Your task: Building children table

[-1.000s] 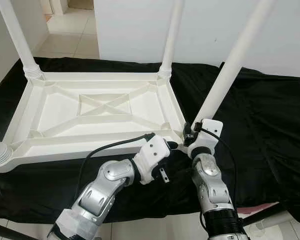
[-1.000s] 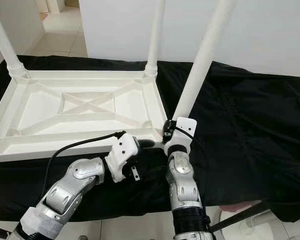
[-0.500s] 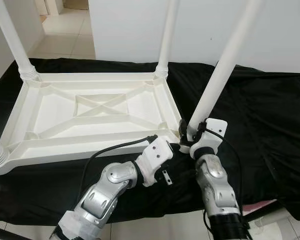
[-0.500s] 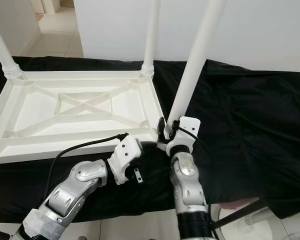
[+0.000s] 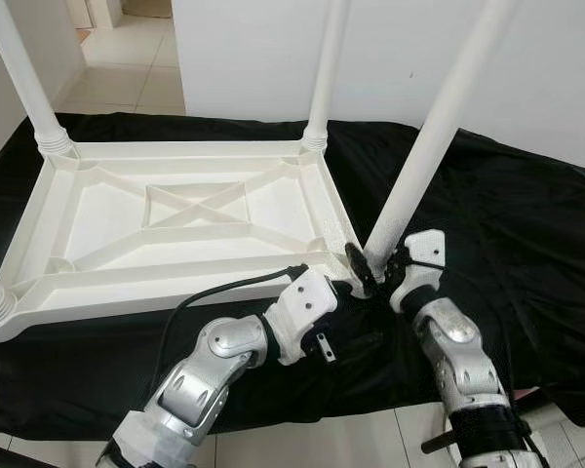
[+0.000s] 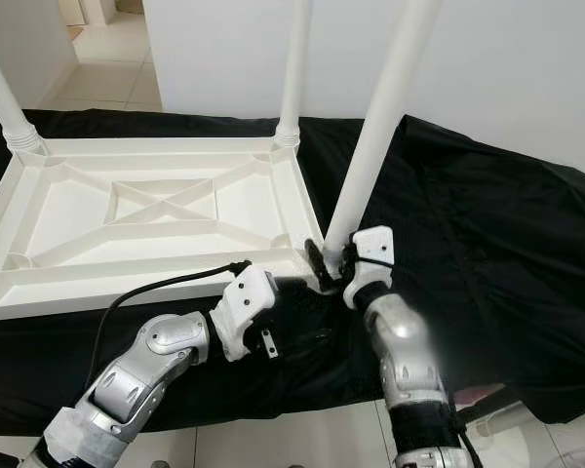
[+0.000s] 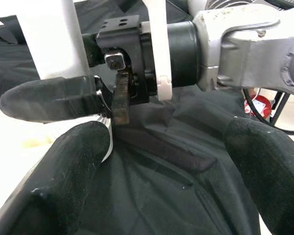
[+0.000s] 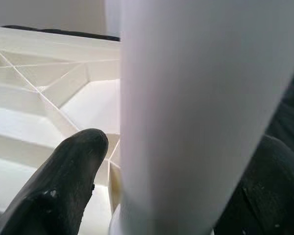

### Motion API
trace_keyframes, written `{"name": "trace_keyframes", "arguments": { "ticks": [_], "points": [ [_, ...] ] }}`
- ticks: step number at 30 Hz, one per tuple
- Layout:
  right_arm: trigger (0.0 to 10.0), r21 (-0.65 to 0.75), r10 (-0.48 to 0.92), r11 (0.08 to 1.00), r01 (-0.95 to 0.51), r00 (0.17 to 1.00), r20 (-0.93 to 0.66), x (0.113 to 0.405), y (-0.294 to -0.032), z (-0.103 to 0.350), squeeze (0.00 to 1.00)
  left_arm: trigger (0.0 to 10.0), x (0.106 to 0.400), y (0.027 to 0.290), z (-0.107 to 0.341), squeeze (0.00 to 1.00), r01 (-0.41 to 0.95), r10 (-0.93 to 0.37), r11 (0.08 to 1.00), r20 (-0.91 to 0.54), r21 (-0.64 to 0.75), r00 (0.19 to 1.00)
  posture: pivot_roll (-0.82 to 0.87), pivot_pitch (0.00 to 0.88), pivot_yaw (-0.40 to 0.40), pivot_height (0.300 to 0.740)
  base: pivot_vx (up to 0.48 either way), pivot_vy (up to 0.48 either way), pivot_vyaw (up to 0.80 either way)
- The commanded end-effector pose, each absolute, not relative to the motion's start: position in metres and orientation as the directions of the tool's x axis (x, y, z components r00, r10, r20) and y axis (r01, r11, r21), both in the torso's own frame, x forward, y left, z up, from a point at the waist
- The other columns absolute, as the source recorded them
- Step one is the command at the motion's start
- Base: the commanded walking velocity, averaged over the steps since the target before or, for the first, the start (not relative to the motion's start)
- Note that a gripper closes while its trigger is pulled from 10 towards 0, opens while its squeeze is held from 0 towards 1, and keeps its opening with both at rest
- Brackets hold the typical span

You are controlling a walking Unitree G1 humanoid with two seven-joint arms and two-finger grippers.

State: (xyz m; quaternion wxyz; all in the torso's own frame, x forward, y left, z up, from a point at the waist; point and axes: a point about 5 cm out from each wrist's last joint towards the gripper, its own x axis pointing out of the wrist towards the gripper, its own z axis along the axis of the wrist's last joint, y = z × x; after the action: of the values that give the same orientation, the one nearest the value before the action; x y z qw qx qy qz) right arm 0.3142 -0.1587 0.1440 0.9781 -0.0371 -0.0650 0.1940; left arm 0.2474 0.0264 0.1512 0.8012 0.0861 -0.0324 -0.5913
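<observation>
Right gripper (image 5: 375,270) fingers sit either side of the base of the fourth leg (image 5: 434,136), one black finger (image 8: 63,181) on the tabletop side, the other on the far side; the gap holds the leg but I can't tell if the pads are pressing hard. Left gripper (image 7: 152,161) fingers are spread wide, empty, hovering just beside the same near-right corner over the black cloth (image 5: 507,224), pointing at the right wrist. The tabletop (image 5: 185,219) lies upside down on the cloth-covered surface, toward its left half; three legs already stand upright at the other corners. The fourth leg is about upright, foot end at the corner socket, but maybe not seated yet. Handling, as a judgement: hollow white plastic, light, stiff, smooth and slippery on a round tube, so a low grip can twist or slide. The long leg gives a lot of leverage; holding near the base gives control of the socket end but little control of the tilt. Better to hold low, keep it upright, then push or turn down. The ribbed tray is light too and may skid on the cloth; the left gripper could brace the rim.
</observation>
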Motion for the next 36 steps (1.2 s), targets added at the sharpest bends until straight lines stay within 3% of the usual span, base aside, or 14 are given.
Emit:
{"name": "trace_keyframes", "arguments": {
  "ticks": [1,2,4,5,7,8,20,21,22,23,33,36],
  "points": [
    [10.0,-0.119,0.419,0.905,-0.408,0.904,0.087,0.316,-0.159,0.140,0.00,10.0,0.248,0.027,0.151,0.00,0.939,-0.951,0.288,-0.057,0.187,0.304,-0.05,0.080,-0.078,0.740,0.000,0.000,0.00],
    [9.3,-0.143,0.436,0.895,-0.423,0.897,0.075,0.320,-0.160,0.140,0.00,10.0,0.249,0.027,0.152,0.00,0.938,-0.951,0.290,-0.056,0.188,0.305,-0.05,0.081,-0.077,0.740,0.000,0.000,0.00],
    [9.3,-0.158,0.451,0.886,-0.436,0.890,0.068,0.322,-0.161,0.141,0.00,10.0,0.250,0.027,0.153,0.00,0.938,-0.950,0.292,-0.055,0.188,0.306,-0.05,0.081,-0.077,0.740,0.000,0.000,0.00],
    [3.3,-0.168,0.459,0.880,-0.444,0.886,0.063,0.325,-0.163,0.142,0.00,10.0,0.250,0.027,0.153,0.00,0.937,-0.950,0.292,-0.055,0.189,0.307,-0.05,0.082,-0.078,0.740,0.000,0.000,0.00],
    [3.3,-0.174,0.469,0.874,-0.453,0.881,0.060,0.327,-0.164,0.142,0.00,10.0,0.250,0.027,0.153,0.00,0.937,-0.950,0.293,-0.054,0.190,0.308,-0.05,0.082,-0.078,0.740,0.000,0.000,0.00],
    [0.0,-0.181,0.477,0.869,-0.461,0.877,0.055,0.328,-0.164,0.142,0.00,10.0,0.250,0.027,0.153,0.00,0.936,-0.950,0.294,-0.053,0.191,0.309,-0.05,0.082,-0.078,0.740,0.000,0.000,0.00],
    [0.0,-0.153,0.504,0.856,-0.495,0.863,0.031,0.325,-0.164,0.132,0.00,10.0,0.249,0.027,0.155,0.00,0.932,-0.946,0.308,-0.046,0.190,0.322,-0.03,0.086,-0.082,0.740,0.000,0.000,0.00],
    [5.0,-0.150,0.495,0.862,-0.485,0.868,0.035,0.325,-0.164,0.131,0.00,10.0,0.250,0.026,0.155,0.00,0.933,-0.947,0.305,-0.046,0.189,0.318,-0.04,0.085,-0.077,0.740,0.000,0.000,0.00],
    [5.0,-0.150,0.495,0.862,-0.485,0.868,0.035,0.325,-0.164,0.131,0.00,10.0,0.250,0.026,0.155,0.00,0.933,-0.947,0.305,-0.046,0.189,0.318,-0.04,0.085,-0.077,0.740,0.000,0.000,0.00],
    [10.0,-0.141,0.486,0.867,-0.477,0.873,0.039,0.325,-0.164,0.131,0.00,10.0,0.250,0.026,0.155,0.00,0.935,-0.948,0.301,-0.046,0.189,0.315,-0.05,0.085,-0.076,0.740,0.000,0.000,0.00],
    [10.0,-0.061,0.370,0.928,-0.367,0.927,0.057,0.325,-0.161,0.136,0.00,10.0,0.250,0.024,0.155,0.00,0.939,-0.953,0.288,-0.045,0.188,0.301,-0.06,0.087,-0.071,0.740,0.000,0.000,0.00],
    [10.0,-0.007,0.247,0.969,-0.247,0.968,0.052,0.325,-0.159,0.138,0.00,10.0,0.250,0.023,0.155,0.00,0.940,-0.954,0.285,-0.045,0.188,0.298,-0.06,0.087,-0.070,0.740,0.000,0.000,0.00]
  ]
}}
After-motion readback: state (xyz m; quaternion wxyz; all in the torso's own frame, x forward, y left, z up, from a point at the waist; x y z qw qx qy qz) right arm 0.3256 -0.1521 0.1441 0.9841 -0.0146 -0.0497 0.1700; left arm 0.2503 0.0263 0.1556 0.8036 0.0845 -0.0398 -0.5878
